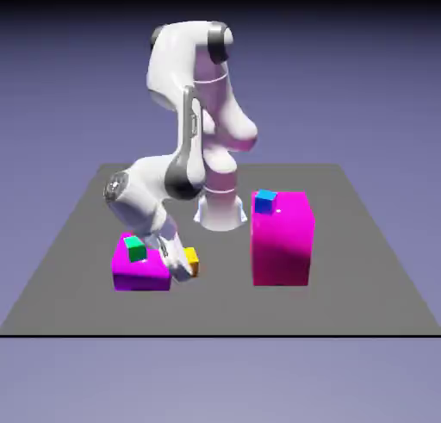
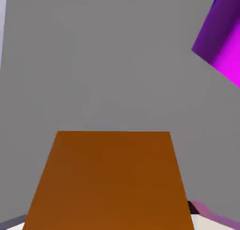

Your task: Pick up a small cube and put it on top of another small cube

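The gripper was clenched around the orange cube, at three o'clock of the low magenta block carrying the green cube.

We see a tall magenta block on the grey tabletop, a blue cube on its top. To the exterior view's left of that block sits a low magenta block, a green cube on top.

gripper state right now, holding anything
Gripper: closed on the small orange cube, which fills the space between the fingers in the hand view, next to the low magenta block.
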Robot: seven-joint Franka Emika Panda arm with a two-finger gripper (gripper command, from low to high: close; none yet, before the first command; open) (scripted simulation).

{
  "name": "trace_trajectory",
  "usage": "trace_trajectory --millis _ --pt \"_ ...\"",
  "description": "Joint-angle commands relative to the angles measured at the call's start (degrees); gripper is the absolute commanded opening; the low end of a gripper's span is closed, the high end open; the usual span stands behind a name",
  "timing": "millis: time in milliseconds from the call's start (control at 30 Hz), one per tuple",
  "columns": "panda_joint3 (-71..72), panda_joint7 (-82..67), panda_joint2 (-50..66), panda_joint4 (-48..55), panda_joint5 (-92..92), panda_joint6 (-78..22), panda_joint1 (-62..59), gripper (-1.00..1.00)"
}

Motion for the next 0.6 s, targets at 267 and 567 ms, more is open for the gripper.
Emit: trace_trajectory --millis 267,567 --pt "-11.6 -2.2 -11.8 -8.5 10.9 -0.2 -7.5 -1.00" --pt "-12.2 -1.3 -13.2 -7.4 9.6 -2.7 -8.0 1.00"
